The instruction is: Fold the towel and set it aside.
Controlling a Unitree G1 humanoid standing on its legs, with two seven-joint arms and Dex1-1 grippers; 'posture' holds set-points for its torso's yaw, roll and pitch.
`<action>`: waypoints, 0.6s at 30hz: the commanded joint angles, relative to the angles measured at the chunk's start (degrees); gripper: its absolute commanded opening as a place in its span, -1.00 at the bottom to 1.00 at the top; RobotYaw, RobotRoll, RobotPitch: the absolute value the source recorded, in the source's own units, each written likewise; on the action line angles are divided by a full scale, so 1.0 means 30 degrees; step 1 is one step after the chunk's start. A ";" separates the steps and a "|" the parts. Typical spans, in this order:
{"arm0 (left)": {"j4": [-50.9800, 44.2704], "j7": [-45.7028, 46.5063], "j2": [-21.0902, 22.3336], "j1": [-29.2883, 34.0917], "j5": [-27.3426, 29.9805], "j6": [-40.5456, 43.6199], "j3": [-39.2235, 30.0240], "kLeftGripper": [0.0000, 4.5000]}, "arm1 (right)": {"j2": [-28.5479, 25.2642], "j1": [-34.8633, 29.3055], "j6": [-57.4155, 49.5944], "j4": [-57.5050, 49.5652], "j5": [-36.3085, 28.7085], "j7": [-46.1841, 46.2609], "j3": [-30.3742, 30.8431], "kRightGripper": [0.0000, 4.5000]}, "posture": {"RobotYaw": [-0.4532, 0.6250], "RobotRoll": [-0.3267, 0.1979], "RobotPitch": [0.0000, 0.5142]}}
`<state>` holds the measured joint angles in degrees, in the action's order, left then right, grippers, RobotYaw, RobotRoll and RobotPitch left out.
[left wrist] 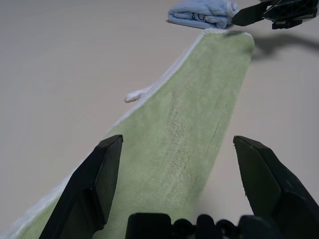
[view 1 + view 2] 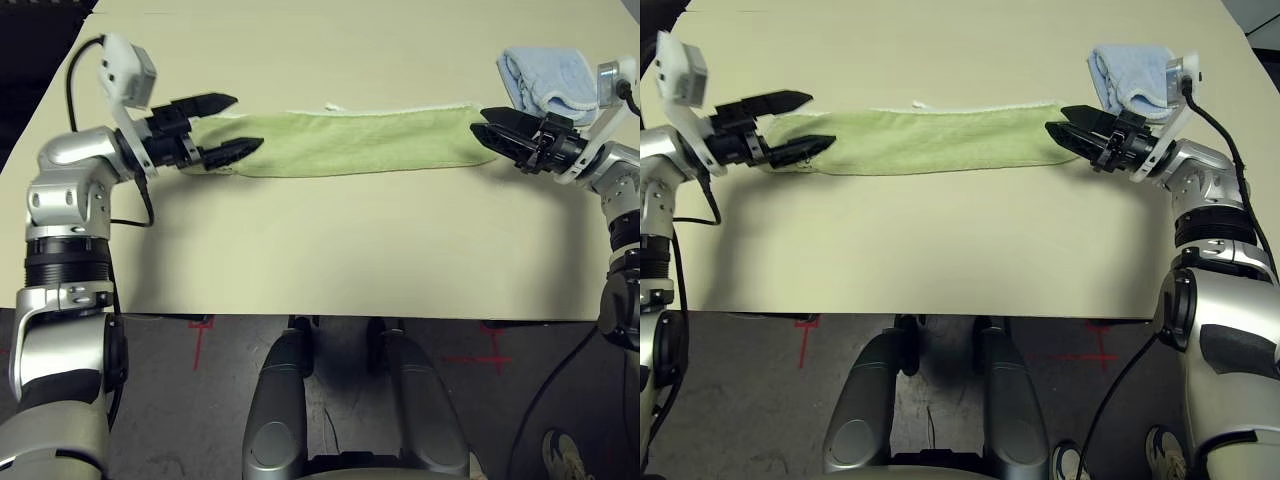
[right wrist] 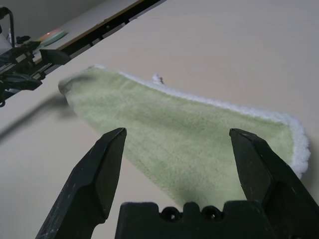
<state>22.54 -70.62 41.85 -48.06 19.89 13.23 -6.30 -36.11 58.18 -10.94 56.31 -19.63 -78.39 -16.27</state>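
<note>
Left tool and right tool are released, jaws spread at either end of the towel, laid flat as a folded strip on the worktop.

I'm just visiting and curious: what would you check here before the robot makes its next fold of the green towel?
1. Towel lies flat as a long folded strip: ok.
2. Left gripper open at its end of the strip: ok.
3. Right gripper open at the other end: ok.
4. Light blue folded cloth off the towel: ok.
5. Layers aligned underneath: cannot tell.
</note>
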 commanded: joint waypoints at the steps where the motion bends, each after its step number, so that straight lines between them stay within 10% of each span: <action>1: -0.0348 -0.0935 0.0564 0.0781 -0.0373 -0.0615 0.0567 1.00 | -0.0195 -0.0719 -0.0119 -0.0813 0.0001 -0.0458 0.0434 0.98 | -0.09 0.25 0.13; 7: -0.0797 -0.1337 0.1031 0.1888 -0.0863 -0.1966 0.0910 1.00 | -0.1229 -0.2203 -0.3539 -0.2670 -0.0397 -0.1289 0.1084 0.98 | -0.10 0.25 0.13; 18: -0.2335 -0.0798 0.1175 0.4232 -0.0901 -0.2505 0.0626 1.00 | -0.1698 -0.5753 -1.3955 -0.6816 -0.5483 0.4056 -0.3569 0.98 | -0.10 0.25 0.14</action>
<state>17.10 -72.85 44.38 -36.64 17.00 5.73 -4.36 -40.20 43.09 -49.06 38.33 -33.96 -68.65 -25.12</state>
